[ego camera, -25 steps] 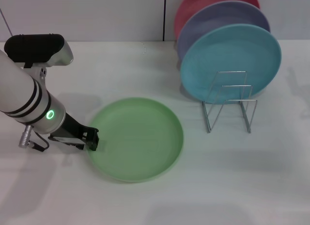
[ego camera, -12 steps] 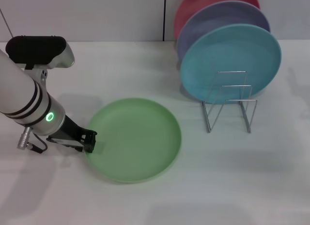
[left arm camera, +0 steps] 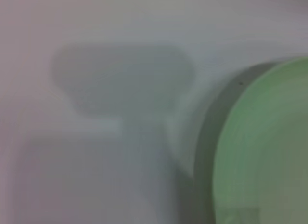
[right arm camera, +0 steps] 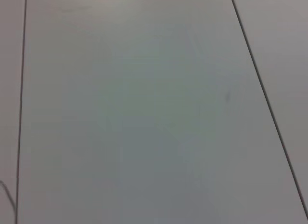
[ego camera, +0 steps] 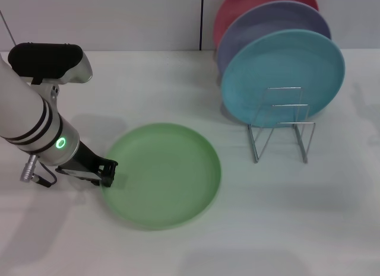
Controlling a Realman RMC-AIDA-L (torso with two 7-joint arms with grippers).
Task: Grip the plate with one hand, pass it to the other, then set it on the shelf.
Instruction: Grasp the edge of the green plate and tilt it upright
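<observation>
Chrome wire shelf (ego camera: 281,125) with turquoise plate (ego camera: 282,75); left gripper (ego camera: 107,173) fingers closing at green plate (ego camera: 160,175) rim

The left tool (ego camera: 108,172) sits right at the near-left rim of the green plate (ego camera: 160,175). Its tips are small and dark, so whether they pinch the rim cannot be told. In the left wrist view the plate (left arm camera: 262,147) is blurry and cut off by the picture's edge, and no fingers show. The left arm runs off the head view's left edge. The pink plate (ego camera: 237,6) is mostly hidden behind the lavender plate (ego camera: 261,24) and cut off at the top. The turquoise plate (ego camera: 282,74) hides part of the lavender one. The right tool shows nowhere.
</observation>
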